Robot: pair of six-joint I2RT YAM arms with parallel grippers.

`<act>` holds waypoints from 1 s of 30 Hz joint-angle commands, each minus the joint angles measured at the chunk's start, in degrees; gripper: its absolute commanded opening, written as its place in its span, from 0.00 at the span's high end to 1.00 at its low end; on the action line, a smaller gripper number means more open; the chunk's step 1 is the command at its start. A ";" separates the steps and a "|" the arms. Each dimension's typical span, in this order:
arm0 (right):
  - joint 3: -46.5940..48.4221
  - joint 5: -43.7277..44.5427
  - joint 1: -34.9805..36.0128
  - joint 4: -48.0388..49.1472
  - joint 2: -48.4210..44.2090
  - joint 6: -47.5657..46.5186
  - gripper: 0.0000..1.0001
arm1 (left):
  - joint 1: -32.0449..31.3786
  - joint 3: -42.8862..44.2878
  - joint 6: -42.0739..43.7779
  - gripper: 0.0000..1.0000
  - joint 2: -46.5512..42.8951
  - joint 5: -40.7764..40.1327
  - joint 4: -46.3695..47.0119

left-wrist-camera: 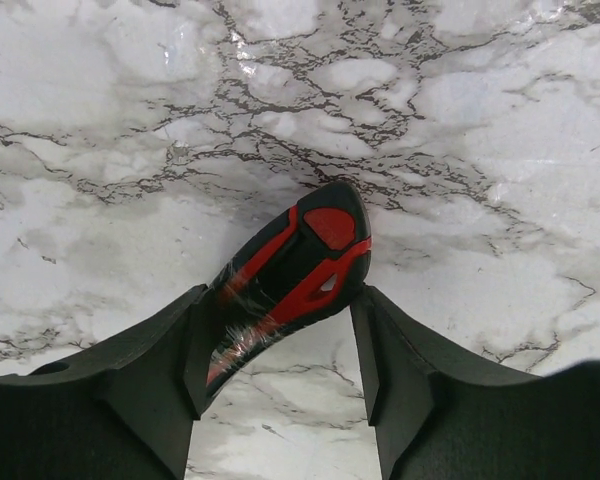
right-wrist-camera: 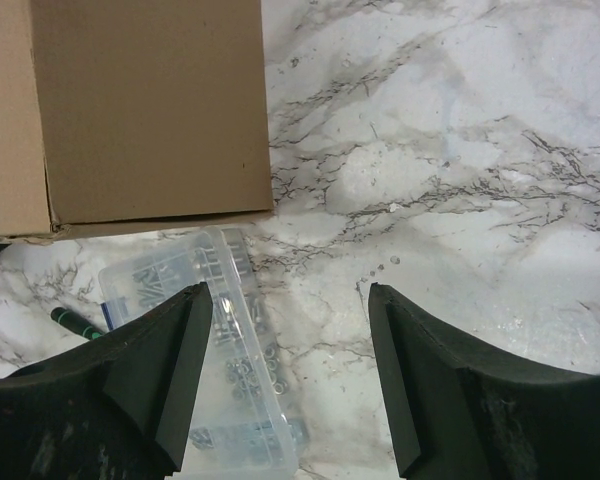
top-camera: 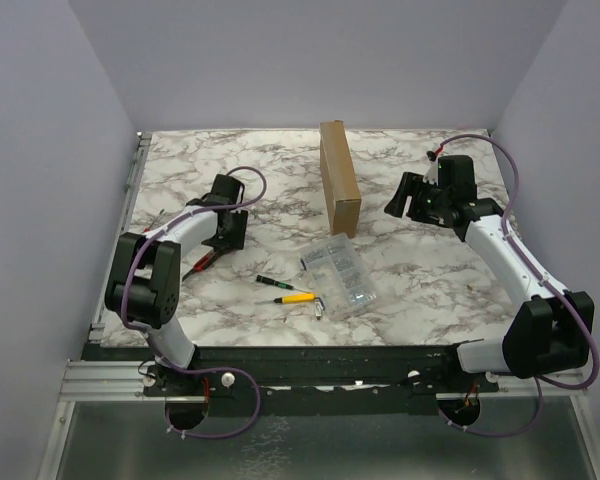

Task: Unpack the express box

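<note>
Marbled desk [top-camera: 430, 290] carries, nearest the arm bases, a yellow-handled tool [top-camera: 298, 297] and a small green screwdriver [top-camera: 271, 282], both just left of the clear case [top-camera: 342, 277]. Beyond these, the left hand [left-wrist-camera: 285, 300] stands wide with a red-and-black tool handle [left-wrist-camera: 300, 260] lying between its fingers. The right hand [right-wrist-camera: 290, 300] hangs wide, holding nothing. Farthest, the express box [top-camera: 339, 175] stands on edge mid-desk, with the case lying in front of it.

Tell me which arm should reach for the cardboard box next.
Right. The right arm has its jaws open and empty, facing the box close by. The left arm has its jaws astride a red-and-black tool handle, farther off.
</note>
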 commanded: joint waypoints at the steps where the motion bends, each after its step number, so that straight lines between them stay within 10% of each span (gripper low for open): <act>1: 0.51 -2.38 0.08 0.42 -0.66 0.17 0.27 | -1.13 1.57 -1.22 0.65 3.26 3.84 -3.56; 15: -0.63 -3.19 0.10 -0.16 -0.63 0.37 0.27 | -1.65 4.28 -2.39 1.00 -4.25 1.87 -5.08; 25: 2.08 0.37 0.07 -2.50 0.70 0.43 0.27 | -1.62 10.38 -0.72 0.99 -6.76 4.99 -6.74; 30: 2.79 -1.05 0.10 -2.50 1.38 0.06 0.27 | -1.63 8.73 -2.11 0.20 -6.22 2.42 -8.77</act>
